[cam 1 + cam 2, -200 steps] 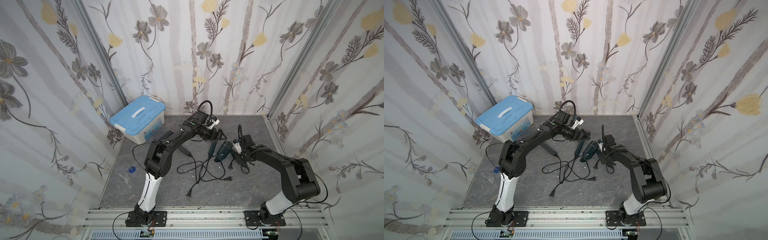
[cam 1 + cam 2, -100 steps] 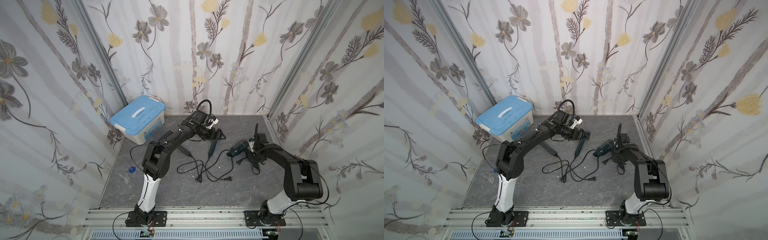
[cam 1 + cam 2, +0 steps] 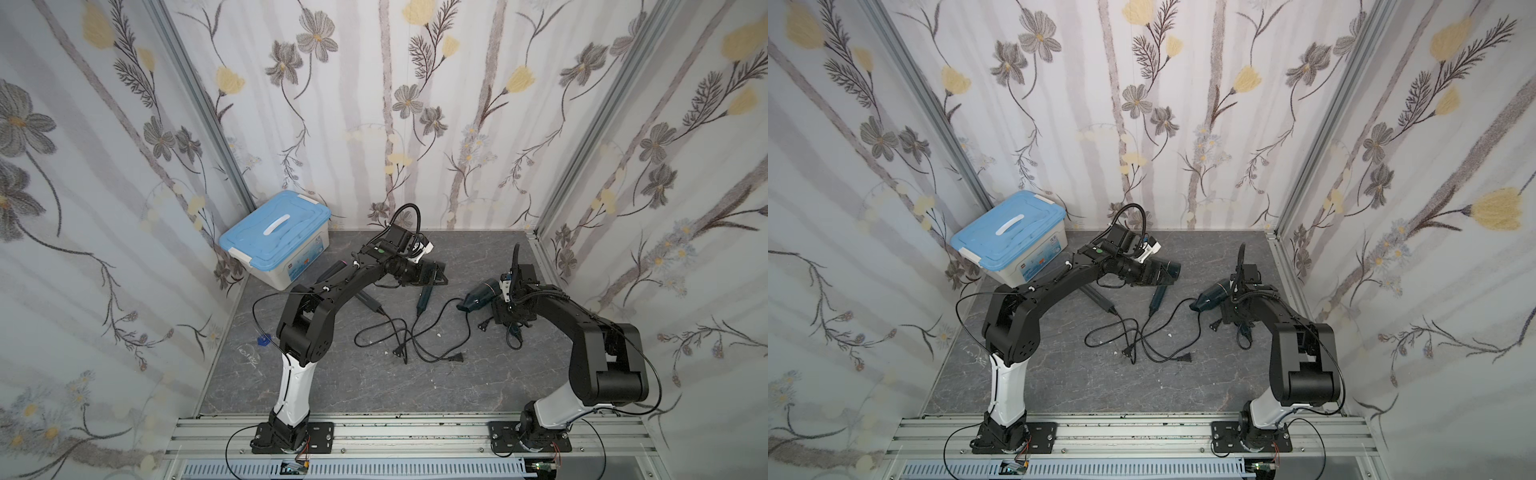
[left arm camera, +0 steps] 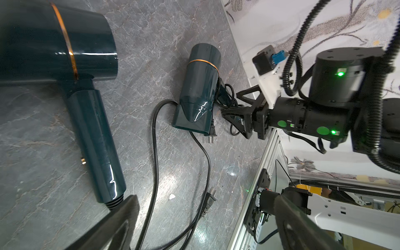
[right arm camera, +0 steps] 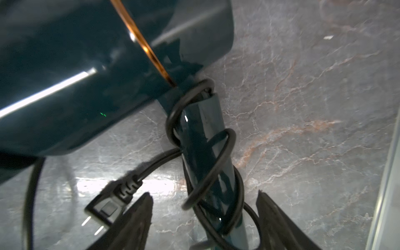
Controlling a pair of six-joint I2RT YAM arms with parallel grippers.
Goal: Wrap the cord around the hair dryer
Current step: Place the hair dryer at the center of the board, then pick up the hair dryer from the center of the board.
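A hair dryer lies on the worktop, well apart from the blue box, at the side of the worktop opposite it. Its cord is coiled in several slack turns round the handle. The plug lies free on the worktop just beside the coils. The right gripper is set at the handle's lower end with its jaws spread, one on each side of the coils and apparently clear of them. Nearer the box, the left gripper is held with its jaws spread wide and empty. It is close by a second hair dryer, whose loose cord trails unwound across the worktop.

The step in hand is judged to be the release of the wrapped dryer. It would be done well if the right jaws were held wide and drawn straight back off the handle, so that no loop is hooked by a fingertip. Because the turns are slack and the plug end is unsecured, even a slight drag could be expected to pull them loose.
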